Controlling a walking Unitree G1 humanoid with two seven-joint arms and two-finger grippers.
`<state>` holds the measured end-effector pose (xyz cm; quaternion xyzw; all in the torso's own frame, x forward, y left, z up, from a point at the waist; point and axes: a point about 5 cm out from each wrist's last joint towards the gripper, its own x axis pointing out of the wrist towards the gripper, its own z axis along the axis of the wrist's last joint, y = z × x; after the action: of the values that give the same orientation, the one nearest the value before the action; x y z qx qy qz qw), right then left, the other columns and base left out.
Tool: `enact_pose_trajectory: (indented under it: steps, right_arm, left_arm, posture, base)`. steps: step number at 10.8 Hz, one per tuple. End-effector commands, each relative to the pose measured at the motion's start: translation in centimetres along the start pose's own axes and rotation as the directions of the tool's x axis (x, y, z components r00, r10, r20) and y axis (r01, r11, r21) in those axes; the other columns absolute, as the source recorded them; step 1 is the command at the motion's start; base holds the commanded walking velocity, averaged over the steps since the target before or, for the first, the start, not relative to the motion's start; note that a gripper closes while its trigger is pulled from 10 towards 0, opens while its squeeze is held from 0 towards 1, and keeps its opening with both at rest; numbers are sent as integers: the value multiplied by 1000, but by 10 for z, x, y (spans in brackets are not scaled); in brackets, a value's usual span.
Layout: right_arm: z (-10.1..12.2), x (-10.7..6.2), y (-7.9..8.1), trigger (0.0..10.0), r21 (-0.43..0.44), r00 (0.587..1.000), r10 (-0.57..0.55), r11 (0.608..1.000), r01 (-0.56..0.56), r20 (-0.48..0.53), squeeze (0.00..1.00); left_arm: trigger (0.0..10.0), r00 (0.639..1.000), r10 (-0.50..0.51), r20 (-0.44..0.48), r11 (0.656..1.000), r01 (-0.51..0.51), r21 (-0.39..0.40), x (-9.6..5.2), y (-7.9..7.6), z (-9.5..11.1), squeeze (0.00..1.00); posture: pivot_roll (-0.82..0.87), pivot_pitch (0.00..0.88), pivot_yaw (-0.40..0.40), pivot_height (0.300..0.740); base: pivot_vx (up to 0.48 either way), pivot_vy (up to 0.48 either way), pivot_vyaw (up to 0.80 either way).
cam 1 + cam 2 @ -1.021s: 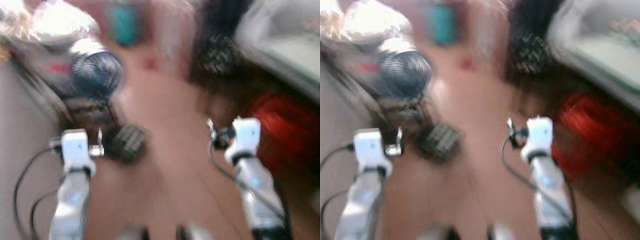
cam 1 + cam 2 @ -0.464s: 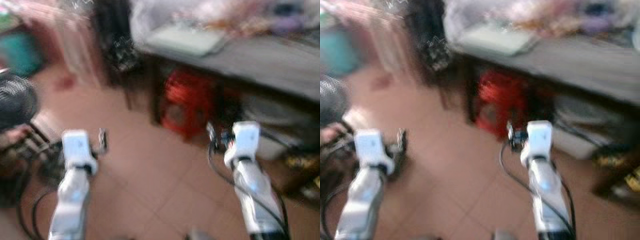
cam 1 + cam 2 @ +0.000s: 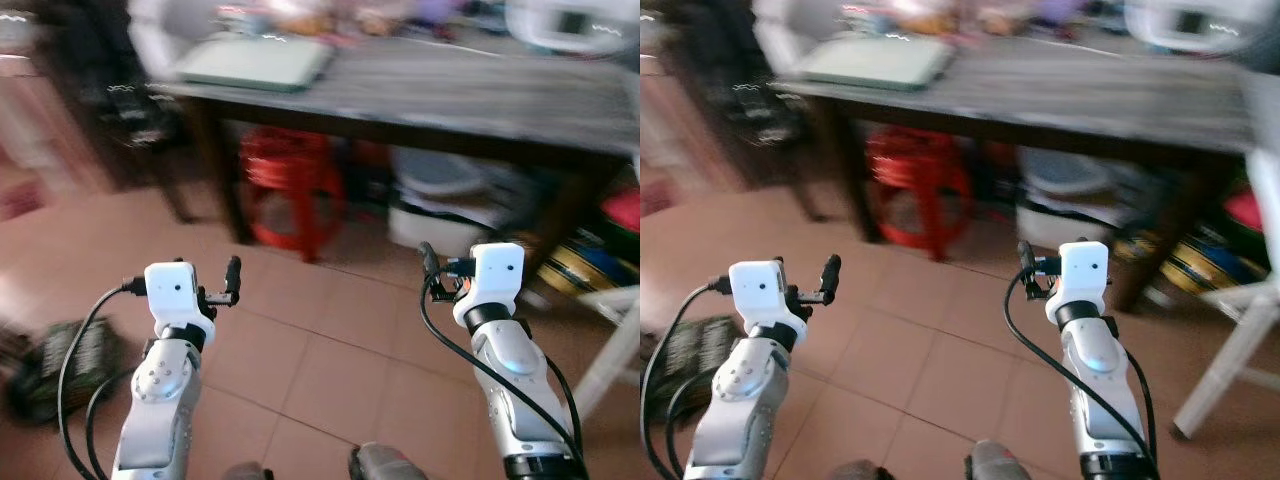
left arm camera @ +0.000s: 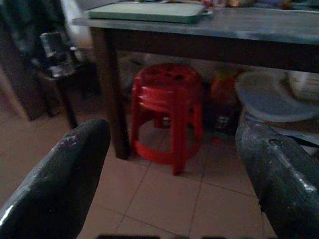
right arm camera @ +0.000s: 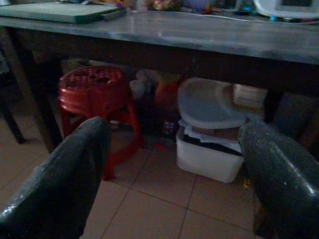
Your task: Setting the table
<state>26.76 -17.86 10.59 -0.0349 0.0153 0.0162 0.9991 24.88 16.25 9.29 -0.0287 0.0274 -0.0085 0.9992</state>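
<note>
This is a room in a lived-in home, with a floor of reddish-brown tiles (image 3: 330, 360). A dark wooden table (image 3: 450, 95) with a grey top stands ahead, its far edge cluttered with blurred household things and a flat pale-green board (image 3: 255, 62). Beneath it are stored a red plastic stool (image 4: 172, 94), a white lidded storage box (image 5: 209, 149) and other oddments. A white chair leg (image 3: 1225, 360) shows at the right, and a dark mat (image 3: 60, 365) lies on the tiles at the left.

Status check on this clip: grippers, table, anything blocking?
Left gripper and right gripper open, empty, raised over floor. Table ahead, green board on its corner. Red stool and white bin underneath.
</note>
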Motion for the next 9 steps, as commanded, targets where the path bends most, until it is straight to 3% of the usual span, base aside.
enact_pose_trajectory:
  steps: [1,6,9]
  right_arm:
    - [3,0,6,10000,6,1000,17,1000,-17,10,0]
    - [12,4,7,10000,14,999,17,1000,-17,36,0]
    - [14,4,7,10000,15,999,11,1000,-12,41,0]
  left_arm:
    - [10000,1000,6,3,1000,-6,9,-2,3,2,0]
    - [10000,1000,-30,5,1000,30,-1,1,-1,7,0]
    - [10000,999,-47,10,999,47,-14,1,-4,10,0]
  posture:
    - [-36,67,78,740]
    - [-30,72,68,740]
    - [-34,74,71,740]
  base:
    - [0,0,-788]
    - [0,-49,-739]
    - [0,-270,0]
